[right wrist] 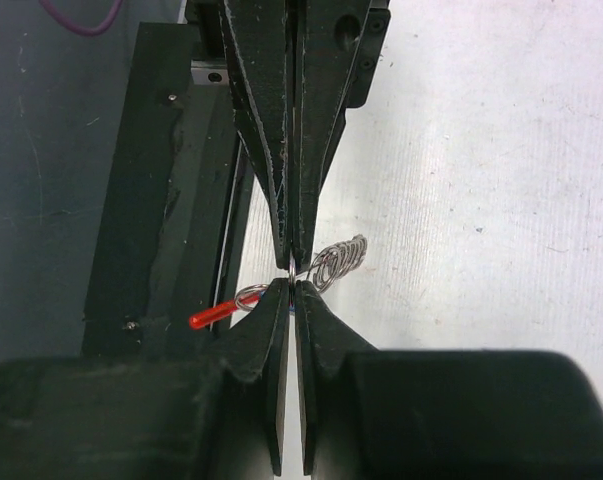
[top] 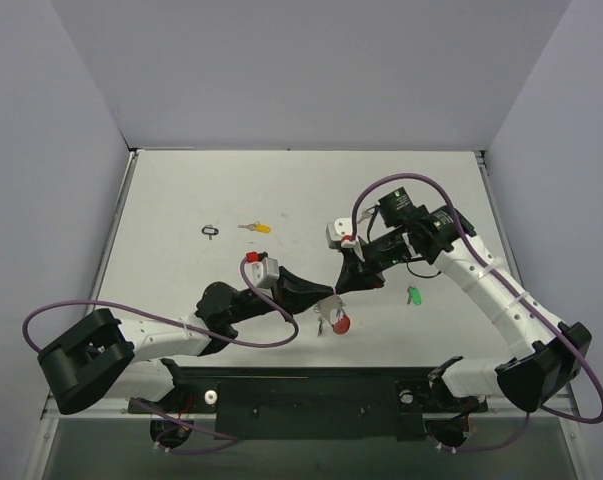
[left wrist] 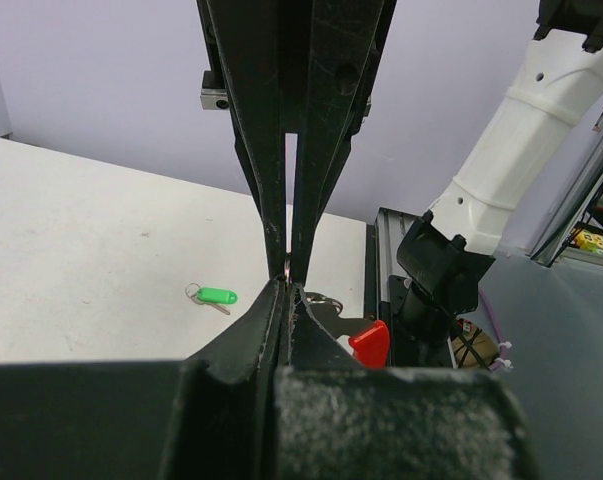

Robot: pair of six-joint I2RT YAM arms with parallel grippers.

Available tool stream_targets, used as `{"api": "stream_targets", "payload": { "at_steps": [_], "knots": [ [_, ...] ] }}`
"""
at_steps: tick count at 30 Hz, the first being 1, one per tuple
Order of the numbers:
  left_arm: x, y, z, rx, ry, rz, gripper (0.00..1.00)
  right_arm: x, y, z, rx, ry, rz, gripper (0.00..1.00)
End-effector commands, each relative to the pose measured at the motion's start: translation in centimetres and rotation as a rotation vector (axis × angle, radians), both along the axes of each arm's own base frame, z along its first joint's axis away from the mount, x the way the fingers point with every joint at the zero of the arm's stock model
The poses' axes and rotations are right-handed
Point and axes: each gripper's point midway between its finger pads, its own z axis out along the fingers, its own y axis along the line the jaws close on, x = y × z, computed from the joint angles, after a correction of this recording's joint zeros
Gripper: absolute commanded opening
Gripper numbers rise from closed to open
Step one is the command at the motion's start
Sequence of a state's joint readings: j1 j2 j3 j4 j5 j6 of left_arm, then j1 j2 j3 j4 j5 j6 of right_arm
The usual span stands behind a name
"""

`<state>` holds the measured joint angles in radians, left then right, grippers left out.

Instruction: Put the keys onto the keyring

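The keyring (top: 338,320) hangs between both grippers above the near middle of the table, its red plastic piece (left wrist: 371,342) lowest. My left gripper (top: 324,297) comes in from the left and is shut on the ring's thin wire (left wrist: 286,268). Tip to tip with it, my right gripper (top: 344,283) is shut on the same wire, with the silver coil (right wrist: 339,258) to one side and the red piece (right wrist: 211,318) to the other. A green key (top: 414,296) (left wrist: 213,296) lies on the table to the right. A yellow key (top: 253,228) lies further back on the left.
A small bare black loop (top: 210,231) lies left of the yellow key. The black mounting rail (top: 301,390) runs along the table's near edge. The right arm's white link (left wrist: 511,150) and black wrist joint (left wrist: 441,275) stand close beside the grippers.
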<state>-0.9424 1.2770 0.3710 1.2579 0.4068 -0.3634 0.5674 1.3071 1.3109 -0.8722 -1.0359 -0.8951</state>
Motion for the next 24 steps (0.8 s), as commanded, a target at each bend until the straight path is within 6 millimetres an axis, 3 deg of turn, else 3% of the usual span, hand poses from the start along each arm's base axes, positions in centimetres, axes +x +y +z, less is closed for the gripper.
{"api": "stream_targets", "payload": {
  "at_steps": [1,5,7,8,10,15,20,22,24],
  "knots": [
    [-0.1,0.6,4.8,-0.146,-0.082,0.008,0.00,0.5,0.1,-0.4,-0.042,0.029,-0.056,0.00],
    [0.1,0.2,3.7,-0.081,-0.047,0.007,0.05,1.0,-0.1,-0.6,-0.090,0.048,-0.105,0.00],
    [0.4,0.1,3.1,-0.039,-0.037,0.020,0.17,1.0,-0.2,-0.8,-0.117,0.054,-0.110,0.00],
    [0.4,0.3,2.9,-0.020,-0.043,0.029,0.29,1.2,-0.2,-0.7,-0.128,0.048,-0.114,0.00],
    [0.6,0.7,2.6,0.014,-0.049,0.059,0.36,1.3,-0.4,-0.9,-0.165,0.054,-0.115,0.00],
    [1.3,2.0,1.8,0.096,-0.073,0.138,0.41,1.5,-1.3,-0.7,-0.268,0.068,-0.120,0.00],
    [1.5,2.3,0.8,0.176,-0.103,0.157,0.57,0.5,-2.9,-1.1,-0.431,0.089,-0.056,0.00],
    [1.8,2.0,0.3,0.215,-0.114,0.159,0.69,0.4,-3.3,-1.1,-0.475,0.088,-0.032,0.00],
    [2.1,1.6,0.3,0.236,-0.143,0.160,0.69,0.2,-3.6,-1.4,-0.525,0.097,-0.009,0.00]
  ]
}}
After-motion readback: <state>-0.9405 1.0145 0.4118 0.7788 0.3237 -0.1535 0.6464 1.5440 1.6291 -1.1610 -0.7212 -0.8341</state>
